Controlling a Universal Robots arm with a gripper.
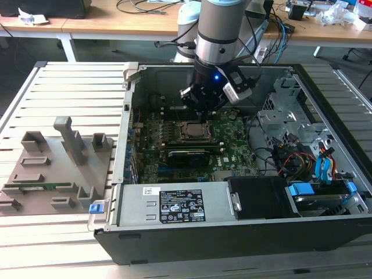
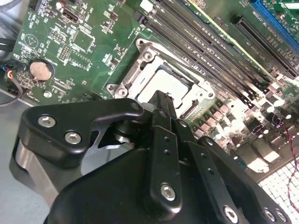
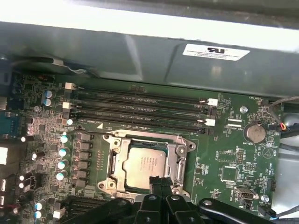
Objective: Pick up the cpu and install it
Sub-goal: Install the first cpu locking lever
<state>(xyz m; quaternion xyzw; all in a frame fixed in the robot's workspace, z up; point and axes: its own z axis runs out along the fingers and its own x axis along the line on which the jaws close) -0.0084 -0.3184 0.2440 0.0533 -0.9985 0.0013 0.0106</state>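
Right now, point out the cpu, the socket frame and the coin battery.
cpu [image 3: 145, 163], first wrist view, middle of its metal top.
socket frame [image 3: 114, 164], first wrist view, its side bar.
coin battery [image 3: 255, 133], first wrist view, its round face.

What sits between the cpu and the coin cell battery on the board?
In the first wrist view, between the cpu and the coin cell battery: the socket's metal frame, then green board with small components.
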